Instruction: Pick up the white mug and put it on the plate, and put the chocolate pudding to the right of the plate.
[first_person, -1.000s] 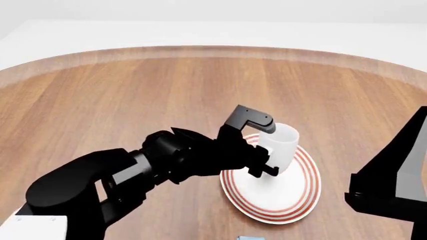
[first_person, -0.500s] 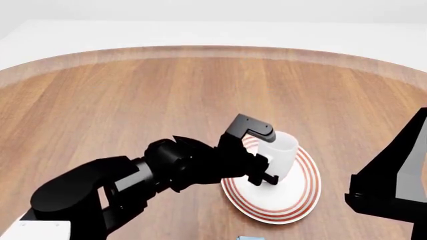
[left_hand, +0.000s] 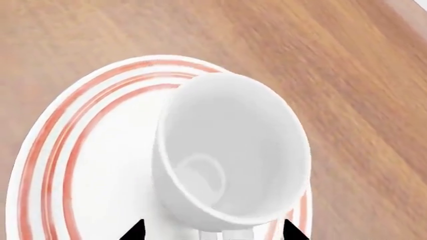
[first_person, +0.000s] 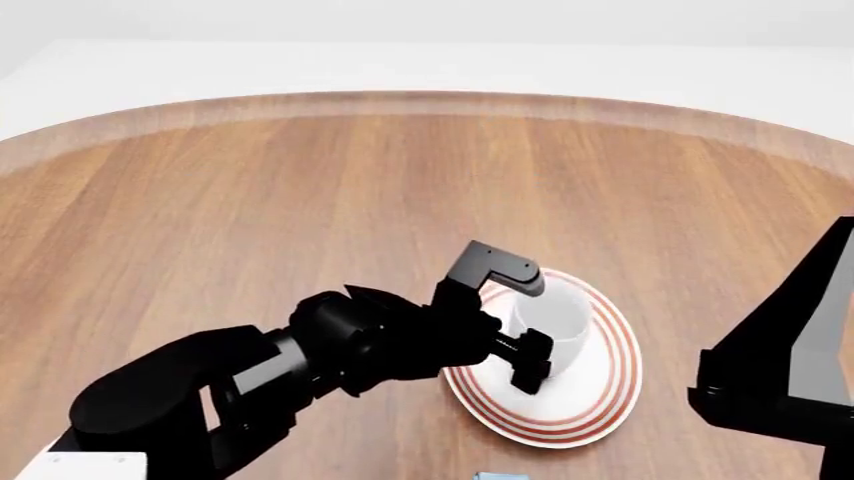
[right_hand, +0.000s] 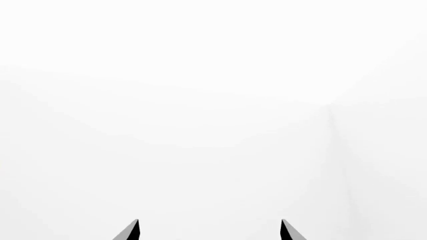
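The white mug (first_person: 558, 328) stands upright on the plate (first_person: 598, 400), toward its far part; in the left wrist view I look into the mug (left_hand: 233, 150) over the red-ringed plate (left_hand: 80, 150). My left gripper (first_person: 521, 320) is open, one finger on each side of the mug. Its fingertips (left_hand: 137, 231) stand wide apart on either side of the handle (left_hand: 227, 235), touching nothing that I can see. At the head view's bottom edge a light blue sliver, the chocolate pudding (first_person: 501, 476), just shows. My right gripper (right_hand: 210, 230) is open and faces blank white.
The rectangular wooden table (first_person: 267, 200) stretches behind and to the left of the plate. My right arm (first_person: 787, 370) hangs as a dark block at the right edge, close to the plate's right side.
The left arm has come down with the mug; the mug, held above the plate's far edge a second ago, now rests on the plate.
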